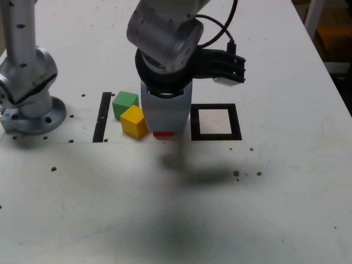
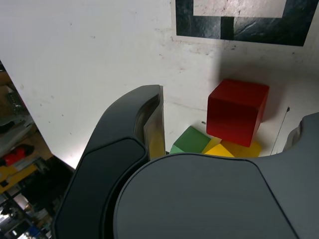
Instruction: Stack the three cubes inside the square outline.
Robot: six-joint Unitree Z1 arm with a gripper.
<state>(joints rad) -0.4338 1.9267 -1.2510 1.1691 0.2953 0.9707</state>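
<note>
The gripper (image 2: 227, 117) is open, its jaws wide apart with nothing clamped; it hangs over the red cube (image 2: 234, 112), which shows between the two jaws in the wrist view. The jaws are dark and smooth, one curving to a blunt tip with a shiny, flat inner face that carries a yellow tint.

The red cube is matte, with flat faces and crisp edges. In the exterior view, most of it is hidden behind the gripper, and only a red sliver shows below.

Just to the gripper's left in that view sits the yellow cube (image 1: 134, 122), plain-faced, with the green cube (image 1: 125, 104) close behind it, farther up the picture. Left of both lies the black strip (image 1: 102, 117), narrow and straight.

Just to the gripper's right in the exterior view is the square outline (image 1: 237, 122), a thick black border around a pale, flat interior; no cube stands in it. The table (image 1: 286, 181) is whitish and smooth, marked with small dark spots and faint scuffs.
</note>
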